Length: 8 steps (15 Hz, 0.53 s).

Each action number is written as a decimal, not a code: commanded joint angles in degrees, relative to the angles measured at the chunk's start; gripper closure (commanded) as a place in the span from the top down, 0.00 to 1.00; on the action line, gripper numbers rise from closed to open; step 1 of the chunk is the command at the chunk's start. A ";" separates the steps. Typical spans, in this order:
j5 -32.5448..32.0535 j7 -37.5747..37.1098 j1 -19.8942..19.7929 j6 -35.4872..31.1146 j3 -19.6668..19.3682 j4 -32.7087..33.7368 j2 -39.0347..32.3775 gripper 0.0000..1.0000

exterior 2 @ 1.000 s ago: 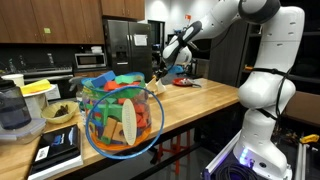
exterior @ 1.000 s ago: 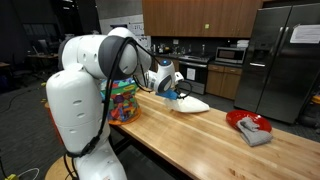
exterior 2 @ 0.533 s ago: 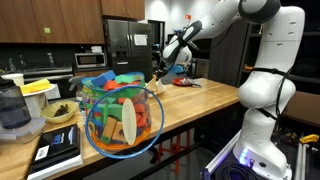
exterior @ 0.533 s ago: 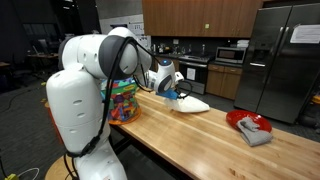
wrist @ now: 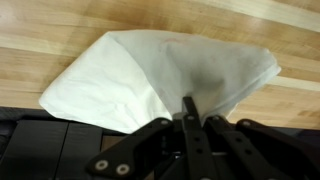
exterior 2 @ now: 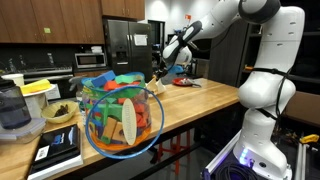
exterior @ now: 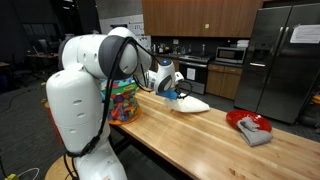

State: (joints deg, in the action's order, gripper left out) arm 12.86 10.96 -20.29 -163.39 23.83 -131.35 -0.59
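Observation:
A white cloth (wrist: 190, 65) lies spread on the wooden counter (wrist: 60, 25), its folds running together at my fingertips. In the wrist view my gripper (wrist: 189, 103) comes in from the bottom edge, jaws pressed together and shut on the cloth's near edge. In both exterior views the gripper (exterior: 174, 93) (exterior 2: 160, 76) hangs low over the counter at the cloth's (exterior: 193, 104) end. How much of the fabric is pinched is hidden behind the fingers.
A clear jar of colourful toys (exterior: 122, 100) (exterior 2: 120, 118) stands on the counter near the robot's base. A red plate with a grey rag (exterior: 249, 124) lies further along the counter. A blender (exterior 2: 12, 108) and a bowl (exterior 2: 58, 113) stand on the same counter.

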 commanded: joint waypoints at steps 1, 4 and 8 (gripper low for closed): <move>0.00 0.00 0.00 0.00 0.00 0.00 0.00 0.03; -1.06 -1.38 8.39 -0.18 -8.03 0.73 0.01 0.01; -4.21 -3.04 15.80 0.19 -12.26 2.85 -0.37 0.01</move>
State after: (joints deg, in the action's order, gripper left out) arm 11.45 10.14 -10.13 -163.67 15.11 -130.55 -0.66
